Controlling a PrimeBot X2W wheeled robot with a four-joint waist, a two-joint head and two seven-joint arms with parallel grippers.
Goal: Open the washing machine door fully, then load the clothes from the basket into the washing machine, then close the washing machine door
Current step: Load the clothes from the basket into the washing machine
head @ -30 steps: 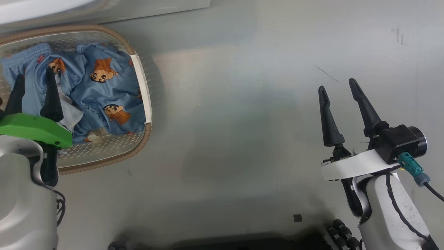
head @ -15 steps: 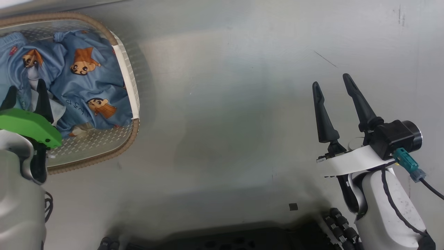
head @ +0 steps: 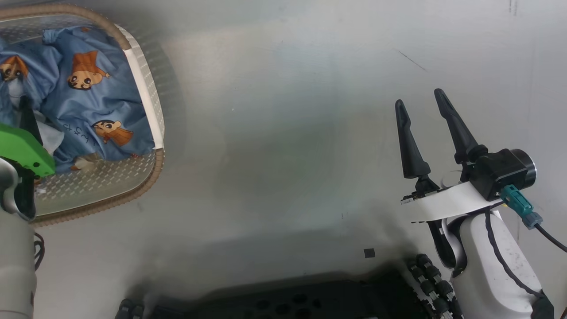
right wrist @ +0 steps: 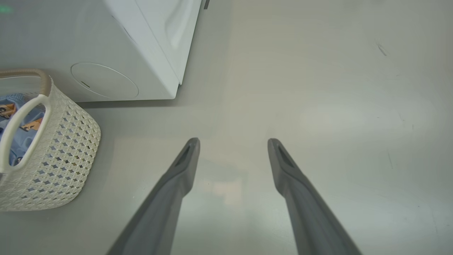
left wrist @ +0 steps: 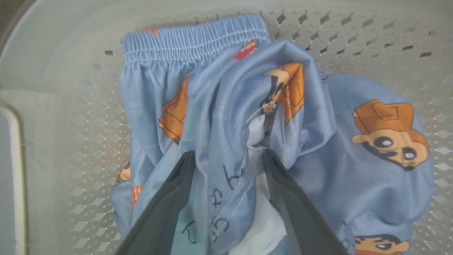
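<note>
The cream basket [head: 104,203] sits on the floor at the upper left, holding the light blue cartoon-print clothes [head: 91,108]. In the left wrist view my left gripper [left wrist: 228,154] is open and down in the clothes [left wrist: 354,177], its two dark fingers [left wrist: 170,198] standing either side of a raised fold. At the left edge of the head view one of its fingers [head: 25,122] rises from the green wrist. My right gripper [head: 420,101] is open and empty over bare floor, far right of the basket. The washing machine [right wrist: 106,39] stands behind the basket [right wrist: 53,166]; its door is out of view.
Grey floor [head: 283,133] stretches between the basket and my right arm. The robot's dark base [head: 288,301] runs along the bottom edge of the head view. A round cover [right wrist: 104,80] marks the washer's lower front corner.
The head view has shifted, so the basket now sits further left and higher. My left gripper's fingers have sunk lower into the clothes. The right gripper stays open and in the same pose.
</note>
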